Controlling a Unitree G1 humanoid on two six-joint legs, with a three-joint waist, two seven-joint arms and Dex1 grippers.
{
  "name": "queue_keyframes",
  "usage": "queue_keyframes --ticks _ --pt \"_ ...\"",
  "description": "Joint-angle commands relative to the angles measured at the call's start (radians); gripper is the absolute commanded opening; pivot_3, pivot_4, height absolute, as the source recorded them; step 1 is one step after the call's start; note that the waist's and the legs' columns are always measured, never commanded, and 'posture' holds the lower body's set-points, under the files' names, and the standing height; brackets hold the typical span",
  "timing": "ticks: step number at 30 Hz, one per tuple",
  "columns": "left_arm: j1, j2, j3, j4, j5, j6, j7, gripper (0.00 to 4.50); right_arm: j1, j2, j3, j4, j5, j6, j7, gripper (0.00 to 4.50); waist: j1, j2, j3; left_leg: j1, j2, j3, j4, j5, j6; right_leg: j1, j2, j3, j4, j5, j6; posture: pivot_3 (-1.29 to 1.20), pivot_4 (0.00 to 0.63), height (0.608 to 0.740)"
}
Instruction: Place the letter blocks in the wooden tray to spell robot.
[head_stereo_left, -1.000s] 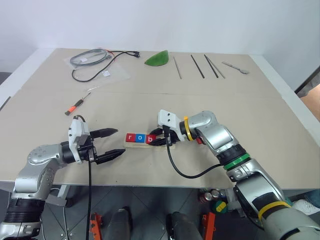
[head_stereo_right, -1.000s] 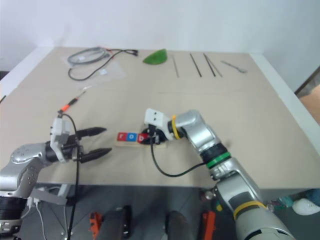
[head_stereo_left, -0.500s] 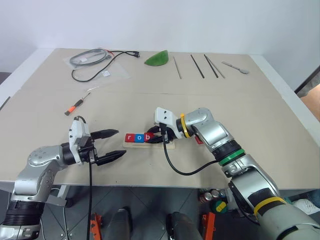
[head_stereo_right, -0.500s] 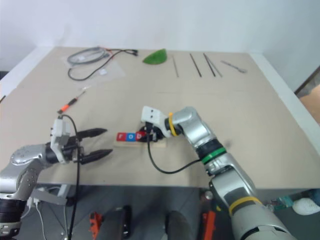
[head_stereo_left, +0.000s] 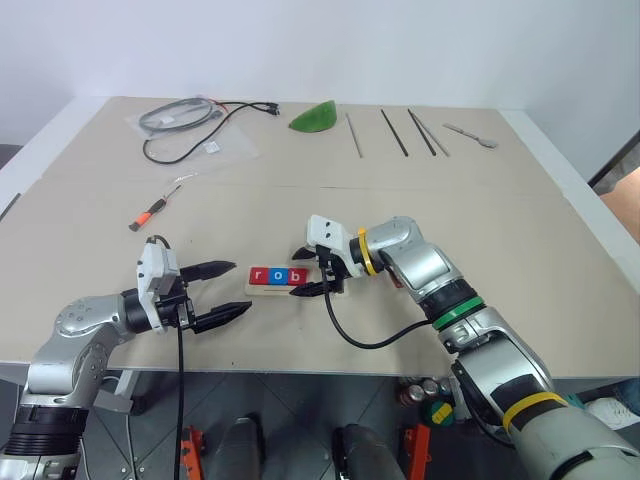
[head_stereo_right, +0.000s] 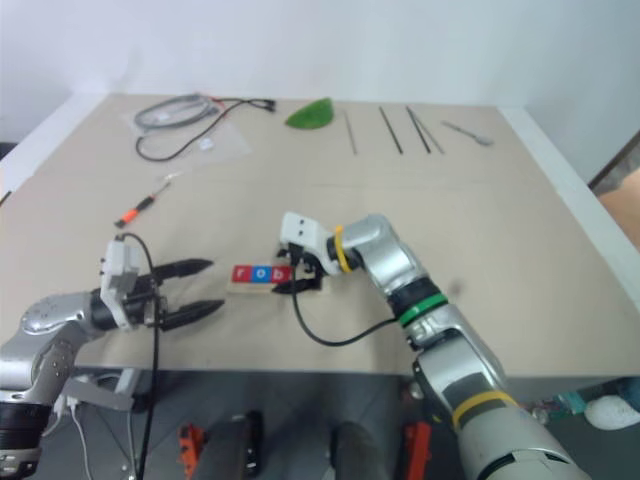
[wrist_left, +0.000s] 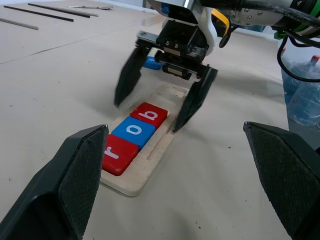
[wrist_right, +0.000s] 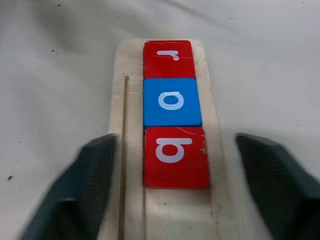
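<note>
The wooden tray (head_stereo_left: 318, 291) lies near the table's front edge. Three letter blocks lie in it side by side: a red r (wrist_right: 167, 58), a blue o (wrist_right: 171, 101) and a red b (wrist_right: 175, 157). My right gripper (head_stereo_left: 300, 273) is open, one finger on each side of the b block and clear of it. Its fingers (wrist_left: 192, 102) straddle the tray's free end. Another blue block (wrist_left: 152, 62) lies on the table behind that gripper. Left of the tray, my left gripper (head_stereo_left: 240, 287) hangs open and holds nothing, pointing at the r end.
At the back of the table lie a bagged cable (head_stereo_left: 185, 125), a green leaf-shaped piece (head_stereo_left: 315, 118), several thin rods (head_stereo_left: 395, 132) and a spoon (head_stereo_left: 472, 135). An orange-handled screwdriver (head_stereo_left: 150, 212) lies at mid left. The table's front edge runs just below both grippers.
My right gripper has opened and let go of the red b block, which now lies in the tray beside the o. The left gripper has stayed in place.
</note>
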Motion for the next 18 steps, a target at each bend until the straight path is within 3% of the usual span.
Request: queue_keyframes --ticks 1,7,13,18 --pt "-0.002 -0.003 0.011 -0.028 -0.016 -0.005 -0.005 4.5 -0.082 -0.025 -0.101 -0.006 0.065 0.031 0.032 4.4 0.0 0.0 0.0 0.0 0.0 0.0 0.0 0.0 0.0 0.0 0.0 0.0 0.0 0.0 0.0 0.0 0.15 0.74" --pt "-0.041 -0.015 -0.033 -0.033 -0.009 -0.001 -0.023 4.5 -0.065 -0.151 -0.197 -0.141 0.155 0.102 0.126 4.4 0.005 0.0 0.0 0.0 0.0 0.0 0.0 0.0 0.0 0.0 0.0 0.0 0.0 0.0 0.0 0.0 0.15 0.74" --pt "-0.097 -0.034 -0.064 -0.032 -0.01 0.008 -0.031 4.5 0.207 -0.389 -0.293 -0.346 0.189 0.125 0.14 4.4 0.025 0.0 0.0 0.0 -0.001 0.001 0.0 -0.001 -0.001 0.001 -0.001 0.0 0.0 -0.003 0.001 0.0 0.15 0.74" --pt "-0.134 -0.043 -0.08 0.003 -0.008 0.007 -0.053 4.5 0.342 -0.496 -0.382 -0.299 0.183 0.09 0.071 4.4 0.019 0.0 0.0 0.0 0.0 0.001 0.0 -0.001 -0.001 0.0 0.0 0.001 0.0 -0.002 0.001 0.0 0.15 0.74"
